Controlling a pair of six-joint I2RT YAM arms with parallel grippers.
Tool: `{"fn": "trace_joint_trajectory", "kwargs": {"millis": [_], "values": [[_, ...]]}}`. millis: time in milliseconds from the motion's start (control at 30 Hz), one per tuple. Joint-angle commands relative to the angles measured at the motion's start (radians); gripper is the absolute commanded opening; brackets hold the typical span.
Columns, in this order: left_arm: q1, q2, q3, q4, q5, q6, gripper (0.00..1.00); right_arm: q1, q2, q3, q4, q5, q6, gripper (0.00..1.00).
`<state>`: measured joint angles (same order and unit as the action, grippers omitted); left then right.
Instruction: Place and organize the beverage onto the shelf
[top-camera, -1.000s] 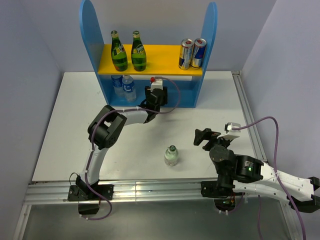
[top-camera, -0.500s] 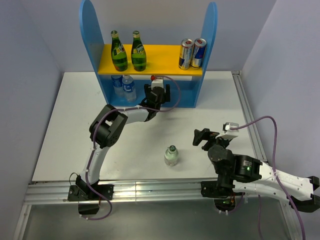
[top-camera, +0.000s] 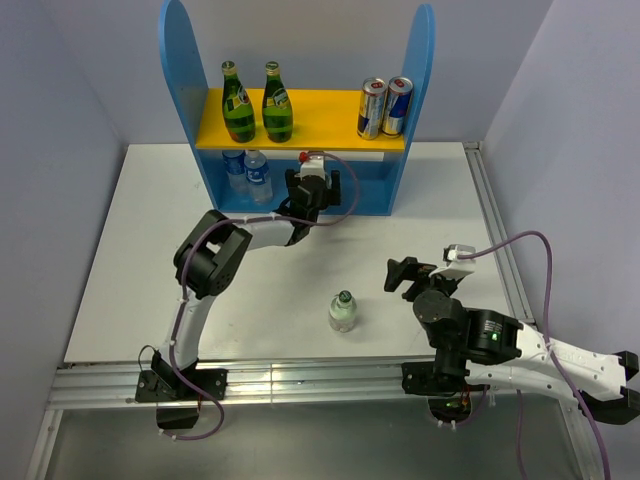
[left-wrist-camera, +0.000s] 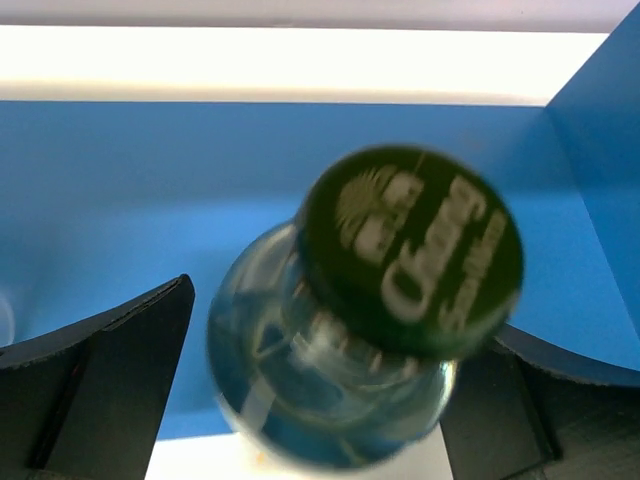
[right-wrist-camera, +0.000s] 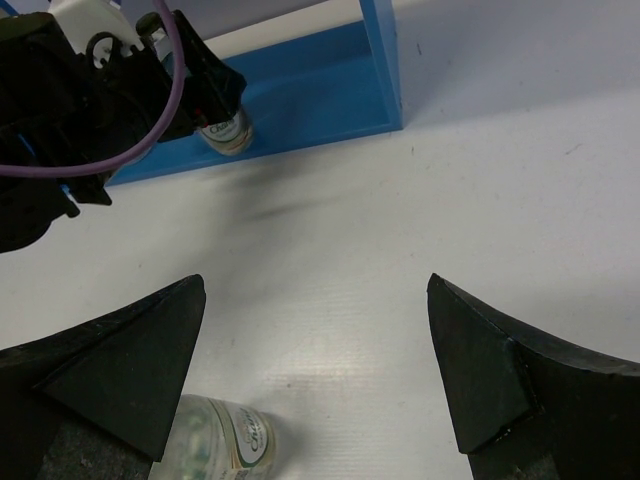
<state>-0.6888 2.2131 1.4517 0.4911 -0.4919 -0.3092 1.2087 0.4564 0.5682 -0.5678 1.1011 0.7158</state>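
Bottle (left-wrist-camera: 400, 260) on shelf (top-camera: 310, 105) base; left gripper (left-wrist-camera: 320, 330) shifted slightly left, jaws loose around it. Right gripper (right-wrist-camera: 316, 290) unchanged, jaws wide.

On my left wrist view the bottle (left-wrist-camera: 360, 320) has blurred cap lettering and its whole outline in frame; overhead, the left tool (top-camera: 310, 180) hides it.

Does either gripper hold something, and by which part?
The right gripper holds nothing. The small bottle stands with its body inside the left gripper, but the fingers are fully open: not held.
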Motion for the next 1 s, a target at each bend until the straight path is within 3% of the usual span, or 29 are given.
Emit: {"fn": "trace_joint_trajectory", "kwargs": {"millis": [0,633,967], "values": [[-0.005,-0.095,-0.037,0.024,0.029,-0.001,0.99,0.005,0.021,0.009,0.029,0.019,0.007,0.99],[-0.063,-0.262,-0.329,0.047,0.075,-0.024,0.99,0.003,0.059,0.016,0.014,0.036,0.022,0.99],[-0.161,-0.513,-0.585,-0.012,-0.129,-0.019,0.99,0.003,0.071,0.021,0.013,0.036,0.024,0.99]]}}
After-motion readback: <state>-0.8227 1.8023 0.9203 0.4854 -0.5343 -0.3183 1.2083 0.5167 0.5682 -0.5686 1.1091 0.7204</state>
